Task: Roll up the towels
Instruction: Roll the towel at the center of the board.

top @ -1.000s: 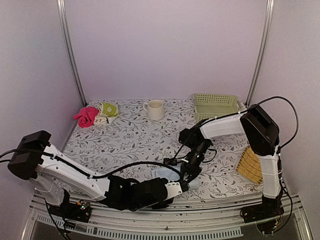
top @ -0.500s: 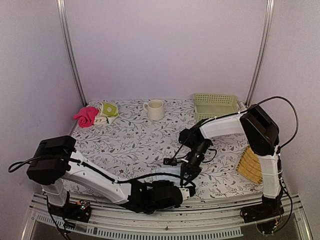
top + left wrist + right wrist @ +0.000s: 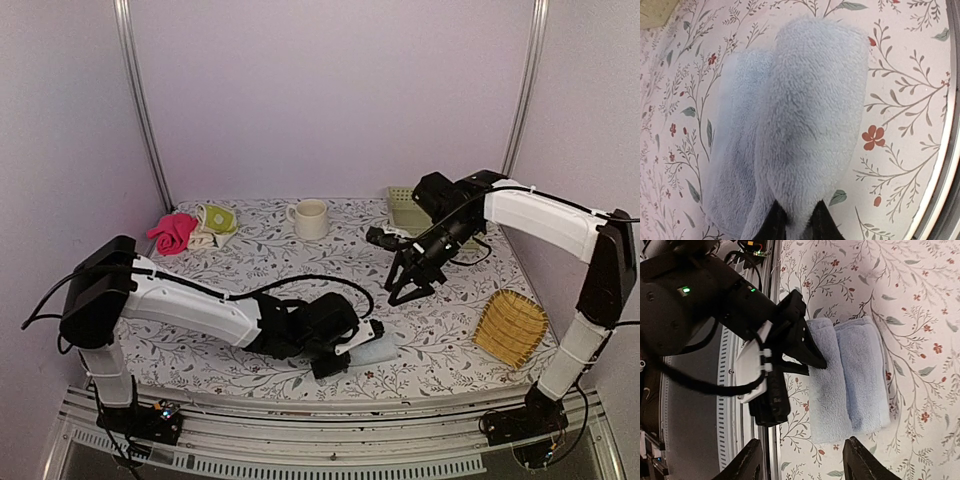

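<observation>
1 blue towel (image 3: 805, 115), its edge pinched by left gripper (image 3: 797, 226).

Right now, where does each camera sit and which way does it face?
Top external: above and behind the bases, looking down on the table; both arms show, left end effector, right end effector.
Left wrist: low, facing down at the blue towel; own fingers pinch it.
Right wrist: high, facing down at that towel and the left end effector; own open fingers at bottom edge.
Shared: the blue towel, in all three.
</observation>
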